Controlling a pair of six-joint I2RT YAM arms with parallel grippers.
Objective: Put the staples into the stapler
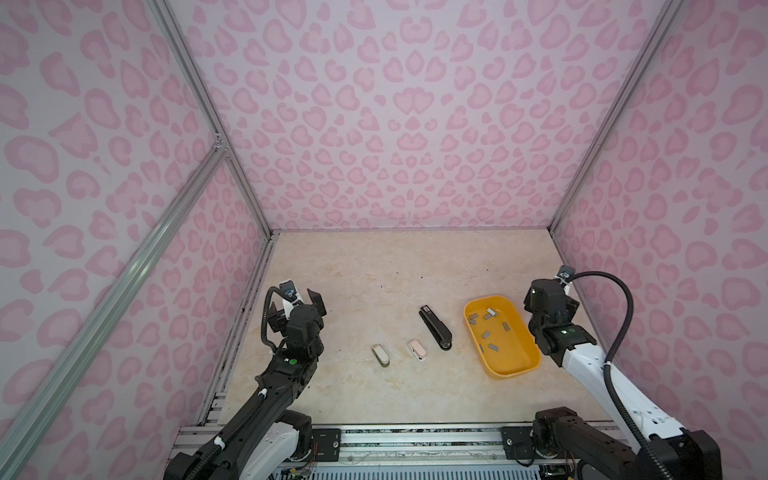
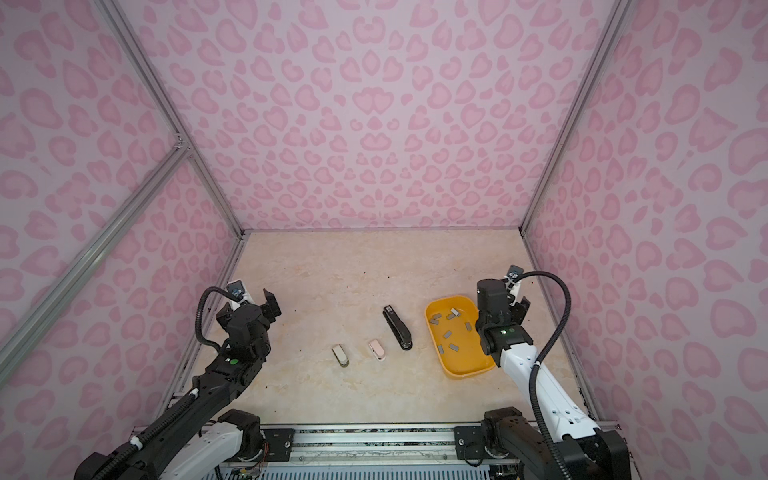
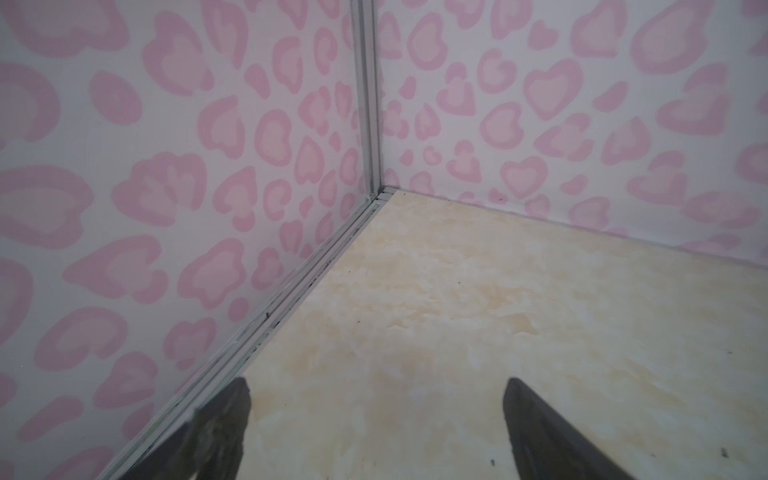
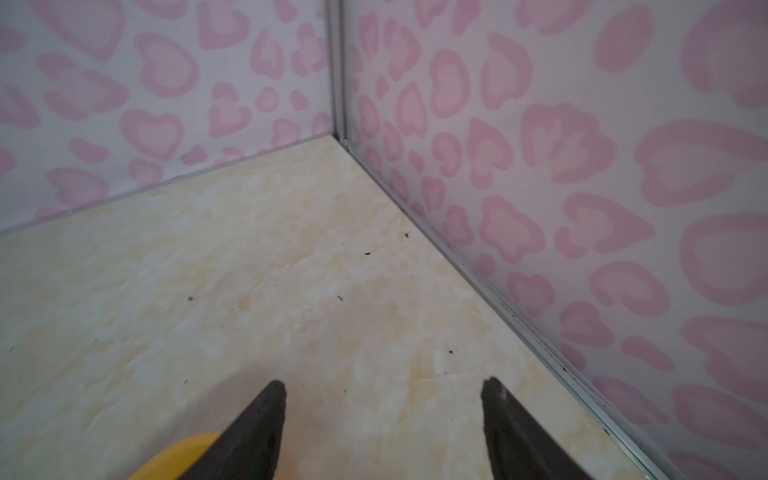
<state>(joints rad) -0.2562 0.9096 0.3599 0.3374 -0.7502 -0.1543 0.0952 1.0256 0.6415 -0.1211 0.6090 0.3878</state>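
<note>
The left gripper (image 3: 378, 384) is spread wide near the wall rail (image 3: 291, 299); the right gripper (image 4: 384, 382), also spread, is held beside the tray (image 1: 513, 372).

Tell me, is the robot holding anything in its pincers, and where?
No, nothing. The left pincer and the right pincer are both open and empty; the staples lie in the yellow tray.

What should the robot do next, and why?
Probably swing the right end effector over the yellow tray beside it and lower onto one strip of the staples: its jaws stand open and empty, and the strips lie loose there, unloaded.
</note>
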